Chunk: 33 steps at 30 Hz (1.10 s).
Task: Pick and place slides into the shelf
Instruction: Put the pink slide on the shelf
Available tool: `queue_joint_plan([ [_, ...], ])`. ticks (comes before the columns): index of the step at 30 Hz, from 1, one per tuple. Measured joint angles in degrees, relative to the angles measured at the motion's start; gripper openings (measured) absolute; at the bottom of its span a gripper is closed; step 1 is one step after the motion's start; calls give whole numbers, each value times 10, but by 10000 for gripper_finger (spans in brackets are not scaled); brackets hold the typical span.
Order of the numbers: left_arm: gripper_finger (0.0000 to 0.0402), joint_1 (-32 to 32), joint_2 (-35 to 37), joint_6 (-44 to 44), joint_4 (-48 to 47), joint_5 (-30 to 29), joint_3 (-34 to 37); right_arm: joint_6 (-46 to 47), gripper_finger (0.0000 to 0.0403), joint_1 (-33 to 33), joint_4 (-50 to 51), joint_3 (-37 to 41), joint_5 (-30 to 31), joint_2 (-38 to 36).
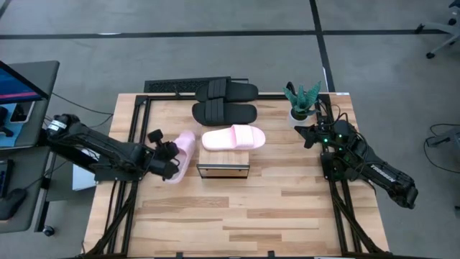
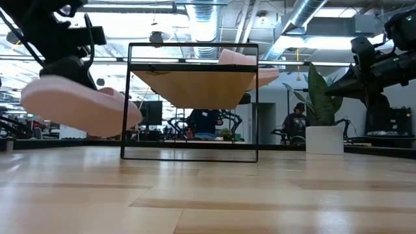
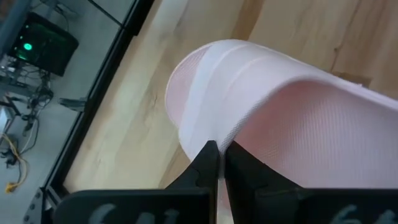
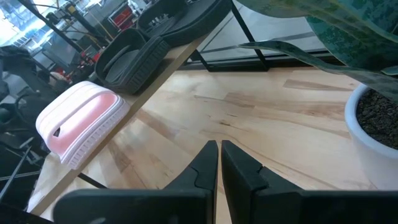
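Observation:
My left gripper (image 1: 167,153) is shut on a pale pink slide (image 1: 182,152) and holds it in the air just left of the shelf (image 1: 223,171). In the low view this slide (image 2: 78,107) hangs clear of the tabletop beside the shelf's dark frame (image 2: 190,156). The shelf's plank runs from near to far. It bears the second pink slide (image 1: 233,138) and, farther back, the two black slides (image 1: 224,113) (image 1: 225,91), all lying across it on their soles. My right gripper (image 1: 305,134) is shut and idle by the table's far right corner. My left gripper pinches the pale pink slide by a thin edge (image 3: 208,134) beside its ribbed strap (image 3: 217,74). The fingers (image 3: 245,165) come at it from the table's left, slanting down. The slide is lifted clear and runs from near to far; the fingers themselves hide the exact spot.
A potted plant (image 1: 302,103) stands at the far right corner, close to my right gripper; its white pot (image 4: 373,130) shows in the right wrist view. A desk with a monitor (image 1: 21,83) sits left of the table. Bare tabletop (image 1: 237,216) fills the near half. People (image 2: 299,120) stand in the room behind.

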<state>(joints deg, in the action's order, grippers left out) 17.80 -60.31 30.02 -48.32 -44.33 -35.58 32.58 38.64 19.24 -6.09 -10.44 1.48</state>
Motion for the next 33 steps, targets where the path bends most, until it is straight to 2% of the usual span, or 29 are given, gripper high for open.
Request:
queue_joint_plan([
  [6, 0, 41, 0, 73, -89, 0, -35, 0, 13, 0, 0, 0, 0, 0],
  [14, 0, 93, 0, 164, -316, -11, -131, 0, 13, 0, 0, 0, 0, 0],
  [17, 0, 107, 0, 166, -357, -24, -173, 0, 13, 0, 0, 0, 0, 0],
  [27, 0, 131, 18, 77, -353, -89, -266, 0, 13, 0, 0, 0, 0, 0],
  [33, 0, 149, 90, -23, -258, -133, -277, 0, 13, 0, 0, 0, 0, 0],
])
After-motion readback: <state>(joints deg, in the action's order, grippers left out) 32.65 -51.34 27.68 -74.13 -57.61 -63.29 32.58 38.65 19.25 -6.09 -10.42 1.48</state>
